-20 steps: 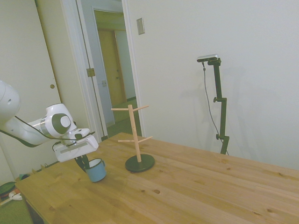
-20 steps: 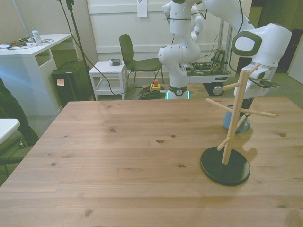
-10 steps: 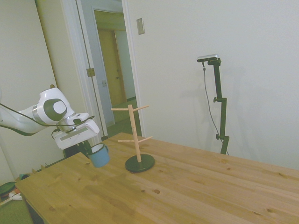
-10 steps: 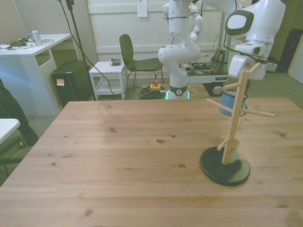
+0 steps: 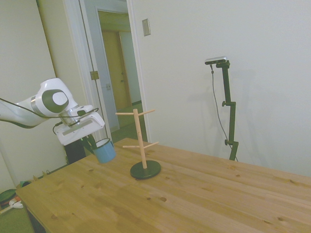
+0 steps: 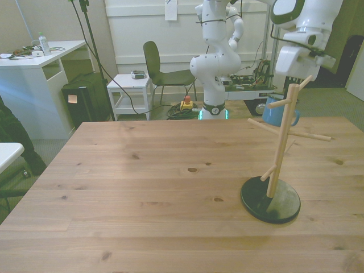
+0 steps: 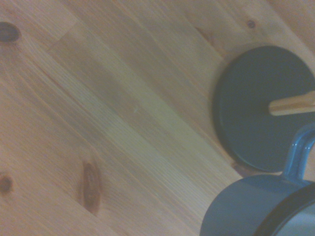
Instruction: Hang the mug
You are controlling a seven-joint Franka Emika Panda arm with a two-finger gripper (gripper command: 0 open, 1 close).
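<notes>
The gripper (image 5: 91, 144) pinches the mug (image 5: 104, 151) at its rim and holds it in the air above the table (image 5: 194, 194), tilted, just to the left of the peg stand (image 5: 141, 145) in the side view. The wrist view shows the mug's handle (image 7: 300, 152) pointing toward the stand's dark base (image 7: 261, 108). To hang it well, the arm should probably carry the mug rightward level with one peg (image 5: 125, 113), line the handle's loop up with the peg tip, slide it on, and release only once the handle rests on the wood.
</notes>
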